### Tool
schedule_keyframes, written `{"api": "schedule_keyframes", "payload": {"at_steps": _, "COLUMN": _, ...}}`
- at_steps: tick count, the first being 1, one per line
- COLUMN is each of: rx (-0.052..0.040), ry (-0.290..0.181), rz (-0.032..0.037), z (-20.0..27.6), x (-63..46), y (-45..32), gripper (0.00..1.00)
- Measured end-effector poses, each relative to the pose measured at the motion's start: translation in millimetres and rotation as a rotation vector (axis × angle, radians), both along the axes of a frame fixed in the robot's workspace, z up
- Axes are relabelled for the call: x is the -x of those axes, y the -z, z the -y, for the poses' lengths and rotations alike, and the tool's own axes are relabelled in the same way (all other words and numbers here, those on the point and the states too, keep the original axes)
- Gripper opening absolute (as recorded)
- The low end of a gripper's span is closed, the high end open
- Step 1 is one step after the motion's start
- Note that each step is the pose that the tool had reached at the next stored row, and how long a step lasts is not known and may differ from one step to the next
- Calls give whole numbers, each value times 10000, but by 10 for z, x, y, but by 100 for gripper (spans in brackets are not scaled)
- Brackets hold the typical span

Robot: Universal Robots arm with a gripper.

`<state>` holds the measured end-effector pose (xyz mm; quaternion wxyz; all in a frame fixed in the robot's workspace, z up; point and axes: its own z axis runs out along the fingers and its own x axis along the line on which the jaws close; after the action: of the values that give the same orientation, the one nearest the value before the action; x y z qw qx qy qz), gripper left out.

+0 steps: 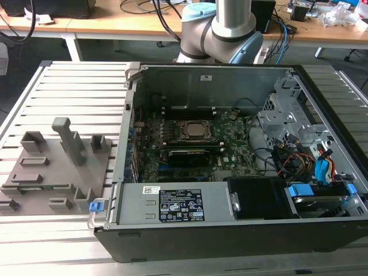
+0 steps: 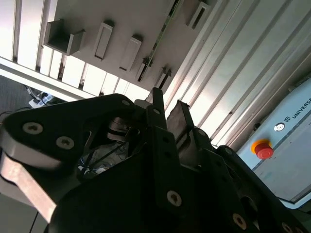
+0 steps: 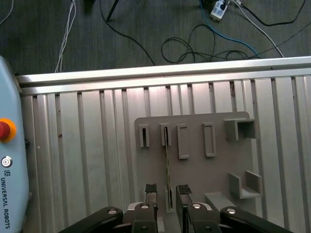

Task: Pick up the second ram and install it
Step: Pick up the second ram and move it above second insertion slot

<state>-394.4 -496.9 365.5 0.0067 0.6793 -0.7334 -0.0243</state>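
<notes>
- A grey plastic holder tray [image 3: 194,167] with raised slots lies on a slatted aluminium table [image 3: 73,160]. It sits toward the exterior view's left, at nine o'clock from an open black computer case [image 1: 230,247] that holds a large green motherboard [image 1: 236,141].
- A round red button [image 3: 4,130] on a pale casing stands just beside the table. Black cables [image 3: 194,43] trail across the dark floor beyond.
- The arm's grey and pale blue joint [image 1: 221,29] is cut off at twelve o'clock of the exterior view. In the second wrist view the gripper's black body hides part of the tray.
- The second ram [image 3: 166,158], a thin green stick, stands on edge in the tray's slots. It is seen edge-on, so its chips cannot be made out.
- The black gripper [image 3: 167,190] has its fingers apart, with nothing between them. They do not touch the ram.
</notes>
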Motion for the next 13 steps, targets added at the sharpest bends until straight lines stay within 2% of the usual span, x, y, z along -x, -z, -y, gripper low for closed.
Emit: {"api": "schedule_keyframes", "payload": {"at_steps": 13, "rx": 0, "ry": -35, "rz": 1, "z": 0, "x": 0, "y": 161, "gripper": 30}}
